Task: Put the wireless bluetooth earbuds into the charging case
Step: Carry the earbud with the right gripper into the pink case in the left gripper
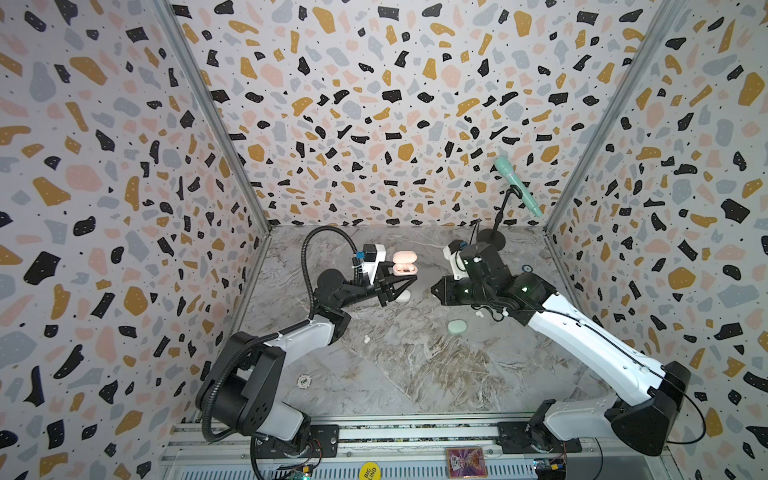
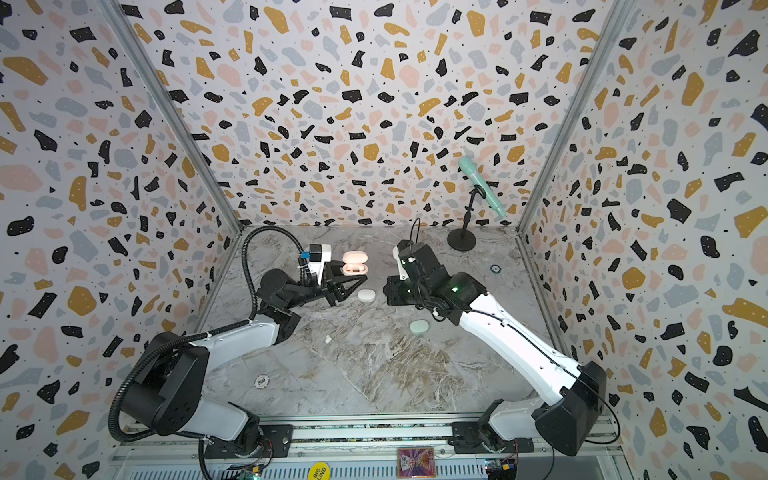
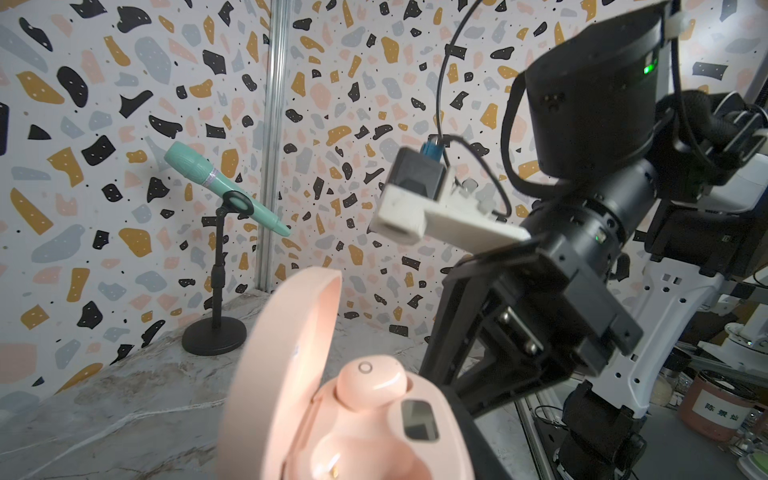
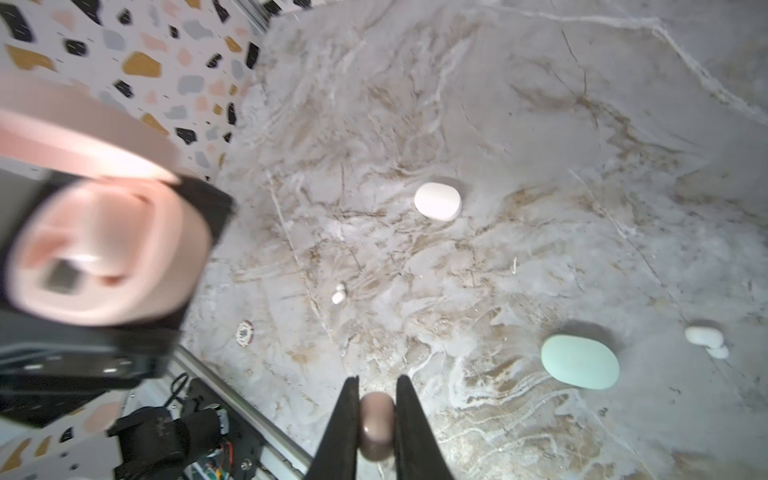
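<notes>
Right gripper (image 1: 433, 290), just right of centre in both top views: jaws clamped on a pale pink earbud (image 4: 376, 424). Left gripper (image 1: 406, 279), just left of centre: jaws closed on the open pink case (image 1: 404, 262). A second pink earbud (image 3: 370, 384) is seated inside the case. A white earbud (image 1: 367, 339) lies loose on the marble table (image 1: 415, 374), lower left of centre.

The left gripper (image 2: 357, 277) seems to clamp the open pink case (image 2: 355, 262) above the marble table (image 2: 374, 374). The right gripper (image 2: 386, 291) faces it, close by. Between them lies 1 white case (image 2: 366, 295). 1 mint case (image 2: 419, 327) and 2 white earbuds (image 2: 328, 339) lie nearer the front.
</notes>
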